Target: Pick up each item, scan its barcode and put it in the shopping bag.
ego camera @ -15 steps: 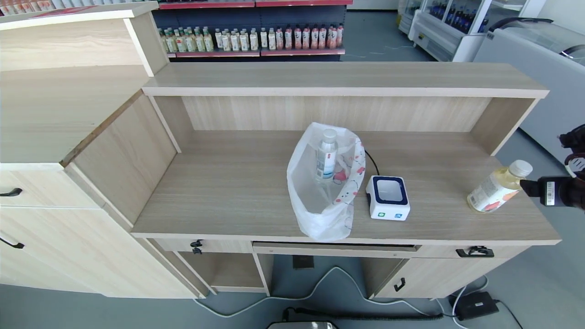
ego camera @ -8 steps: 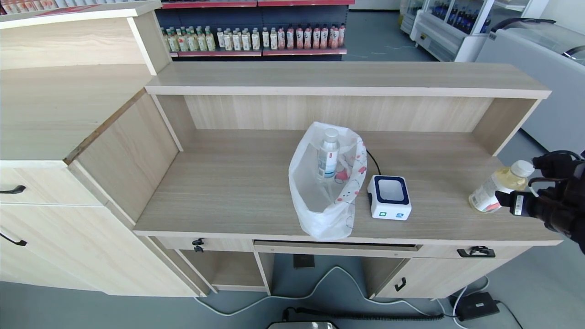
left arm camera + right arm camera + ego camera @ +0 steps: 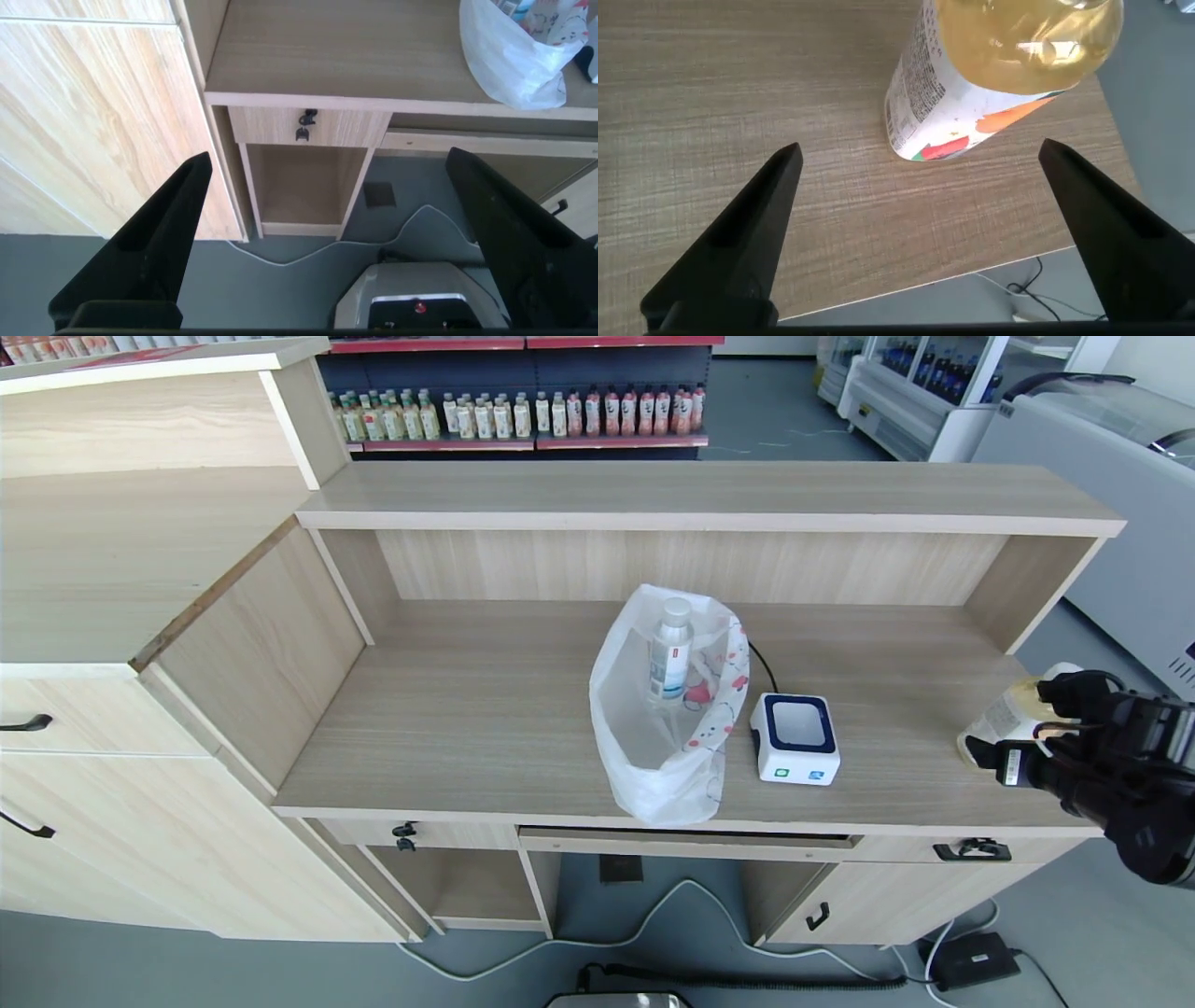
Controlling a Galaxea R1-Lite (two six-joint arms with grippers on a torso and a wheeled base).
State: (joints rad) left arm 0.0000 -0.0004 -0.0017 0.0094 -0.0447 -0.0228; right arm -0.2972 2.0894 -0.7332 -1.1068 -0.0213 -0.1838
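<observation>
Risk: your right gripper (image 3: 920, 159), jaws spread wide, brackets the yellow-juice plastic bottle (image 3: 999, 714) near the right edge of the pale wood-grain bench (image 3: 485, 709), not yet closed on it. A jaw clipping its rounded body could, I judge, topple it off that edge.
Room: shop aisle, drinks shelving (image 3: 523, 415), glass-lidded freezers (image 3: 1102, 457).
White plastic shopping bag (image 3: 653, 747): mid-bench, open, holding a clear bottle (image 3: 670, 658).
White, blue-framed scanner (image 3: 794, 737): just beside the bag.
Left gripper (image 3: 327, 163): jaws wide, empty, held well above bench height.
</observation>
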